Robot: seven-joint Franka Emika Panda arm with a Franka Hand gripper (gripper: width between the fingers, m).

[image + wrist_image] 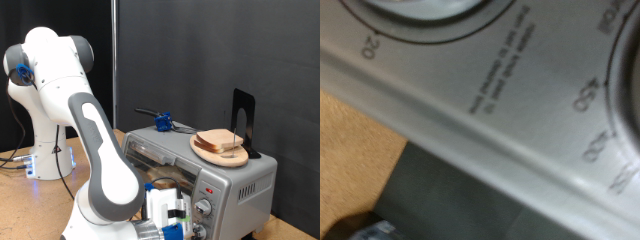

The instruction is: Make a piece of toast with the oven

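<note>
The silver oven stands at the exterior view's right, its glass door facing the view's left. My gripper is low at the oven's front, right against the knobs of the control panel. The wrist view is filled by that grey panel, very close, with dial marks 20, 450 and 400 and the rim of a knob. No fingers show plainly. A single slice of bread is visible behind the oven's glass door. The other bread is stacked slices on a plate on the oven's top.
A metal utensil with a black handle and a blue block on it and a black upright stand also sit on the oven's top. The wooden table extends to the exterior view's left, by the robot's base; its surface also shows in the wrist view.
</note>
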